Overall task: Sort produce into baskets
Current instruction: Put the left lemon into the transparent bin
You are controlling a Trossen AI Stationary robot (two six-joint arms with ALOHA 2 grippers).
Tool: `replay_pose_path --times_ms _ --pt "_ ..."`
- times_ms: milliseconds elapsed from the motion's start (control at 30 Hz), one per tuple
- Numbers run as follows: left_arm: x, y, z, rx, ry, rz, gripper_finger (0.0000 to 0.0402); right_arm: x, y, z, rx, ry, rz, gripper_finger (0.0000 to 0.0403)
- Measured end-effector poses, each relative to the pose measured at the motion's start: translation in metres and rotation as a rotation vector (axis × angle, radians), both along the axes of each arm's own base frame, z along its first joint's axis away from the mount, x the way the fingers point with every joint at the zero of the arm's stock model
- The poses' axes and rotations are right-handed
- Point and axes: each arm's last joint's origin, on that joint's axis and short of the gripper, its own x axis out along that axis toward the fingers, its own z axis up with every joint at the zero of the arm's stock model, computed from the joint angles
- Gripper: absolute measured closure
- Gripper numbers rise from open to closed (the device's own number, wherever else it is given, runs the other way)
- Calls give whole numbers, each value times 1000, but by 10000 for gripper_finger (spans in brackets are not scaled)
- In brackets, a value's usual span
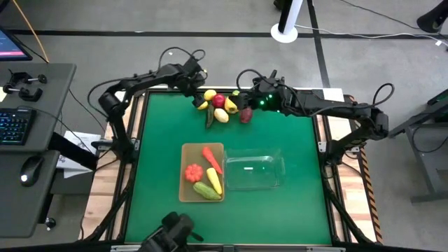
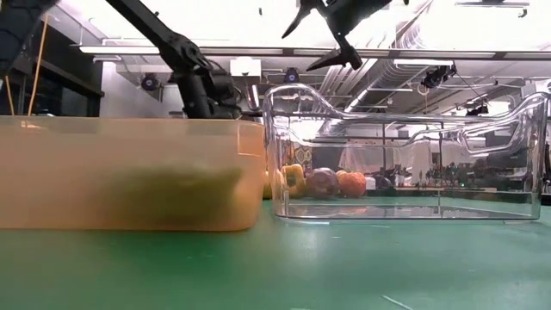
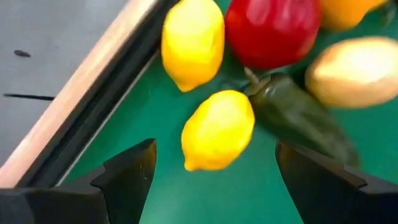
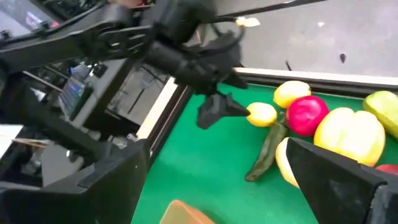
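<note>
The produce lies in a pile (image 1: pixel 222 106) at the table's far edge: lemons, a red apple (image 3: pixel 273 28), a dark green chili pepper (image 3: pixel 298 115) and a yellow pepper (image 4: pixel 351 134). My left gripper (image 3: pixel 214 149) is open at the pile's left end, pointing steeply down. Its fingers stand above a lemon (image 3: pixel 217 129) without touching it. My right gripper (image 1: pixel 246 87) is open and hangs high over the pile's right end. The tan basket (image 1: pixel 186 152) holds a carrot, a tomato, a cucumber and a yellow piece. The clear basket (image 1: pixel 253 169) stands right of it.
The table's wooden far rim (image 3: pixel 74 106) runs close beside my left gripper. The two baskets stand side by side at mid-table. Bare green mat (image 1: pixel 168 126) lies between the pile and the baskets. In the low view the clear basket (image 2: pixel 405 155) stands in front of the pile.
</note>
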Motion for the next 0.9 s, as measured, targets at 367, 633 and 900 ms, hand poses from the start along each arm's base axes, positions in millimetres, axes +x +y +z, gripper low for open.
replay_pose_path --times_ms 367,633,900 --pt "12 8 -45 -61 96 -96 85 -1 1 -2 15 21 4 33" --pt "17 15 -52 1 100 -61 99 -1 0 -2 30 10 -9 33" --pt "16 14 -51 -20 95 -34 269 -1 0 -2 73 -5 -4 33"
